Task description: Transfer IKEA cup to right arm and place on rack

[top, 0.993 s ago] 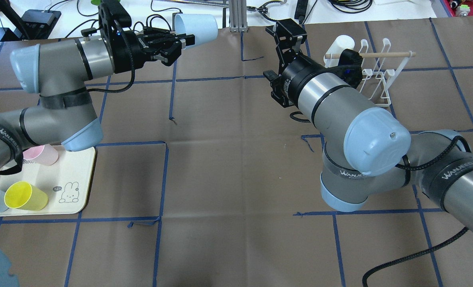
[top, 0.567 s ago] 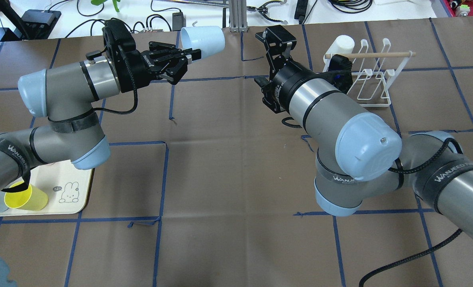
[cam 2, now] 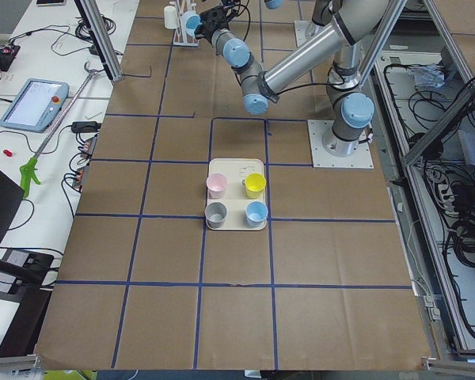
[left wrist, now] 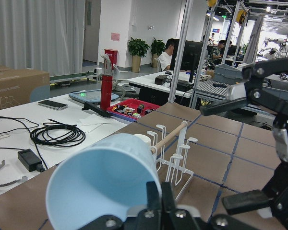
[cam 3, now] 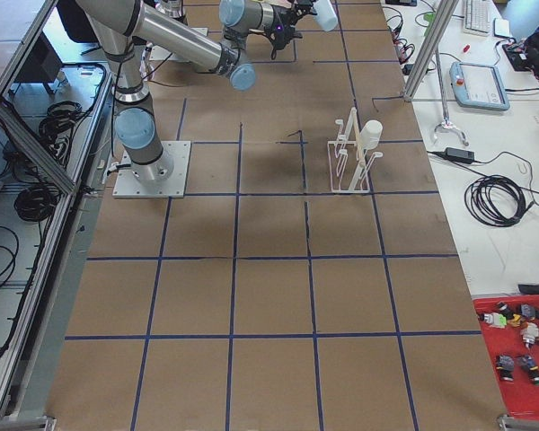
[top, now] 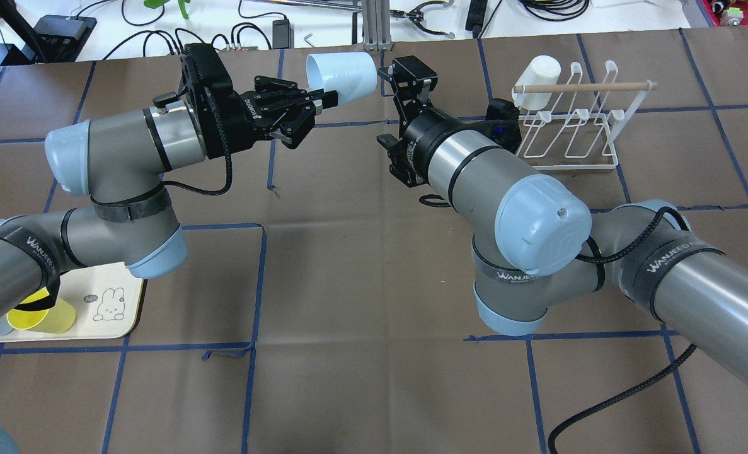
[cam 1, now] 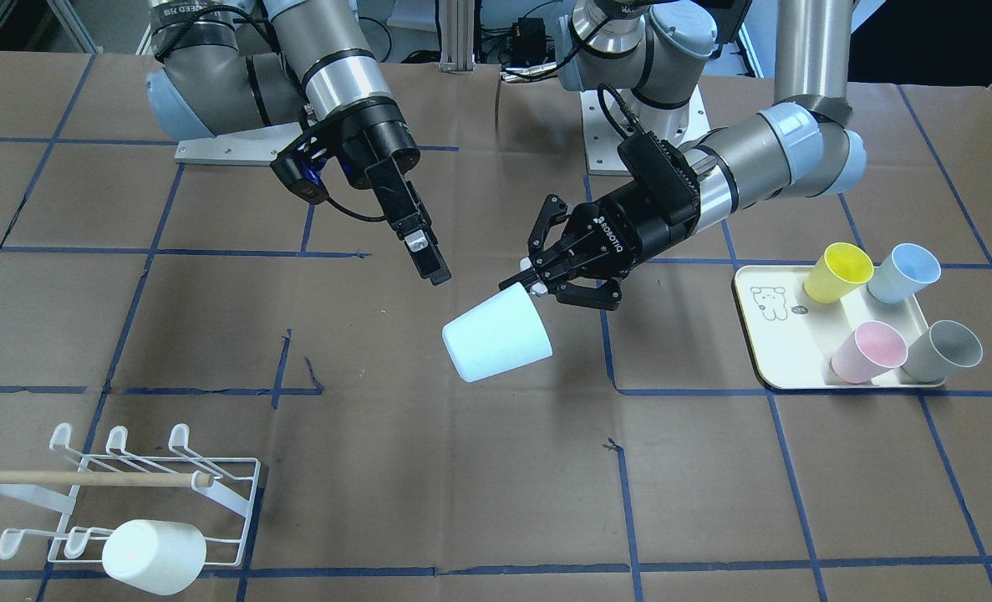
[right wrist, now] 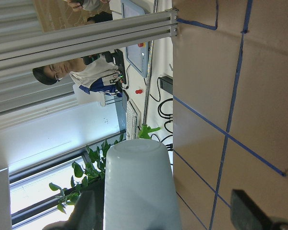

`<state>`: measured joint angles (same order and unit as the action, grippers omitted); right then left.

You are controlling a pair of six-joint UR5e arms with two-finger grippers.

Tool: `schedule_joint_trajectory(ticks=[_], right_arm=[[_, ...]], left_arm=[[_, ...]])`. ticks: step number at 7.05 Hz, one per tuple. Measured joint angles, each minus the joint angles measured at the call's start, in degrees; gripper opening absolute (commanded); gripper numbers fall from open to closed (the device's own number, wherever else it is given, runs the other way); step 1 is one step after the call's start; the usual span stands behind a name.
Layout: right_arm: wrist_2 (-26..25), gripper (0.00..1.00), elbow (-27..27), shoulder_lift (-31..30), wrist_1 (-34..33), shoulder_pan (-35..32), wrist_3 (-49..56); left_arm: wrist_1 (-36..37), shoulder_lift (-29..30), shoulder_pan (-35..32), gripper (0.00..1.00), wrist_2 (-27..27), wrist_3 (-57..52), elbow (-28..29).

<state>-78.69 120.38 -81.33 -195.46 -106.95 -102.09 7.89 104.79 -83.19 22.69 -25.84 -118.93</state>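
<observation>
My left gripper (top: 320, 101) is shut on the rim of a pale blue cup (top: 341, 75), held tilted in the air over the far middle of the table. In the front view the left gripper (cam 1: 533, 284) and the cup (cam 1: 496, 341) show too. My right gripper (top: 394, 75) is open and empty, just right of the cup's base, a small gap apart. The right wrist view shows the cup (right wrist: 139, 187) between its spread fingers. The white wire rack (top: 575, 120) with a wooden dowel stands at the far right and bears a white cup (top: 537, 70).
A cream tray (cam 1: 775, 368) on my left side holds yellow (cam 1: 836, 272), blue (cam 1: 903, 272), pink (cam 1: 867, 351) and grey (cam 1: 943, 351) cups. Cables and an aluminium post lie beyond the table's far edge. The right arm's elbow hangs over the table's right middle.
My left gripper has carried the blue cup to the right. My right gripper has moved left, away from the rack, and now sits close to the cup's base.
</observation>
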Motion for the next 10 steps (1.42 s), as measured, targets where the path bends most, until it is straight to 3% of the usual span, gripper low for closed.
schedule_joint_trajectory(ticks=[10], right_arm=[[-0.30,1.00,-9.46,8.35,0.74,-0.59,0.26]], left_arm=[[0.02,-0.12,-0.13,0.02,-0.01,0.02,0.01]])
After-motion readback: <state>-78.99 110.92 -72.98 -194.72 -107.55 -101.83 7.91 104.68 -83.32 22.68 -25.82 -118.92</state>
